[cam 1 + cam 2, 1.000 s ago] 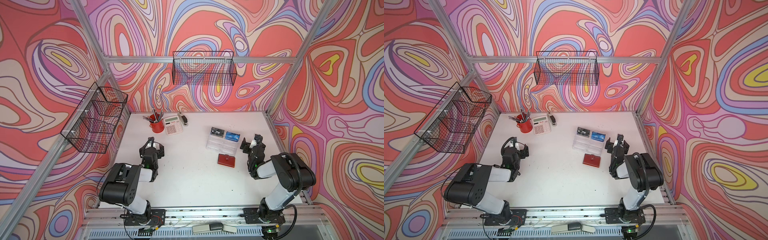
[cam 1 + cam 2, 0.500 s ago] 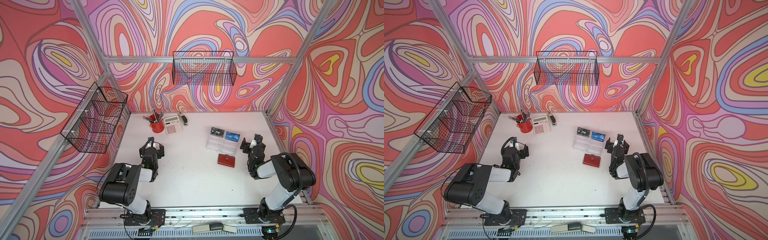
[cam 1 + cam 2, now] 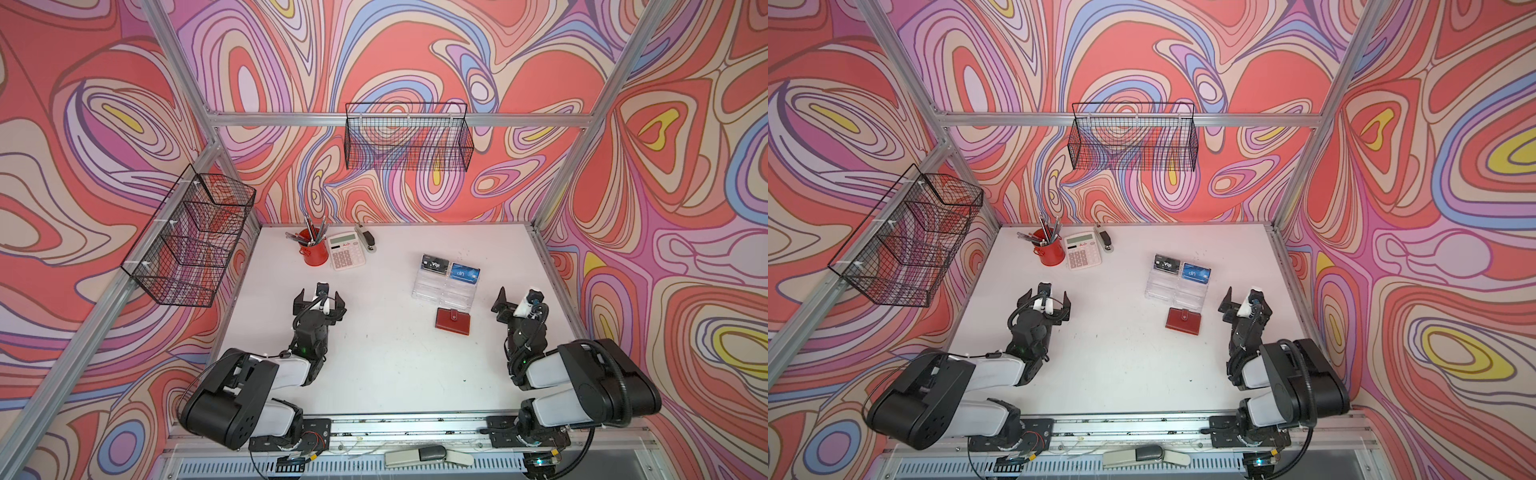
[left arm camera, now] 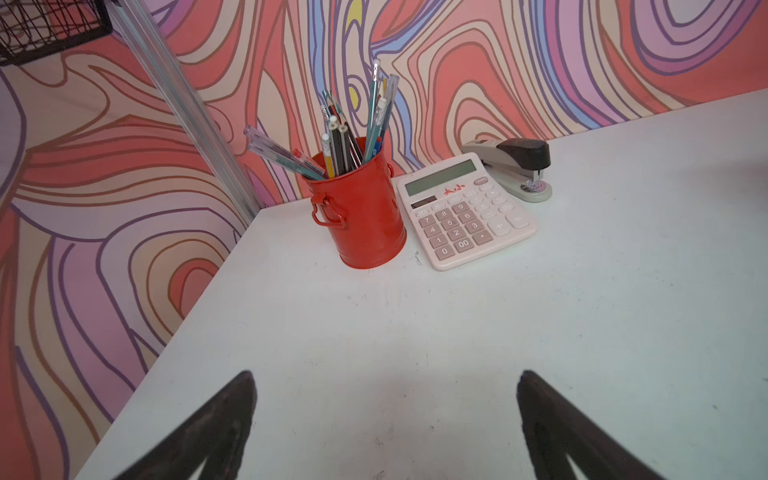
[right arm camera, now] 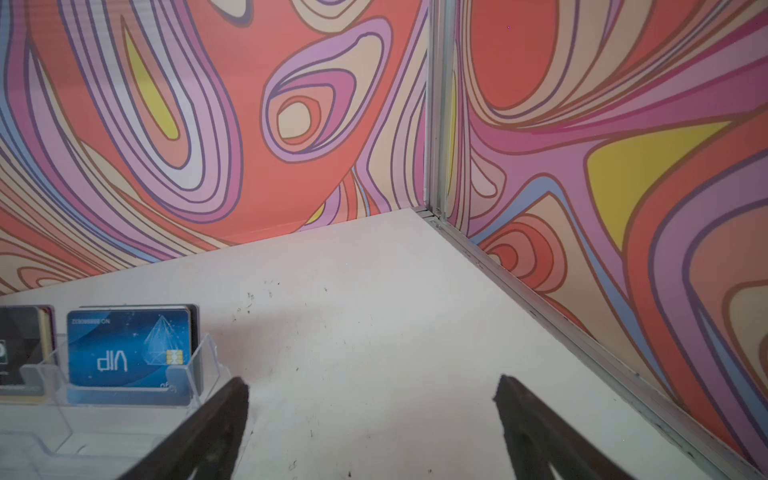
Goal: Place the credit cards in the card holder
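Cards (image 3: 465,273): where do they sit, and how will they handle? (Desk)

They stand upright in the back tier of the clear stand (image 3: 440,291), a black stack beside a blue one. That puts them ahead of my right gripper (image 5: 372,382) and to its inner side, near but not touching. I judge them light, stiff, thin and slick-faced. The best hold is the top edge that stands clear of the stand's lip, pinched across the faces. Risk noted: several cards may lift together. (Operator)

Holder? (Desk)

The holder (image 3: 453,321) lies flat on the table (image 3: 374,365), closed, tab snapped down. It is on the inner side of my right gripper and about level with it, just beside the stand's front. I judge the cover soft. It will need unsnapping, opening and pinning down before any card goes in. (Operator)

Tools? (Desk)

Right gripper: jaws spread fully, nothing between them, bare table beneath. Left gripper (image 4: 385,376): also spread wide and empty, touching nothing. The cards and holder lie well off to its inner side. (Operator)
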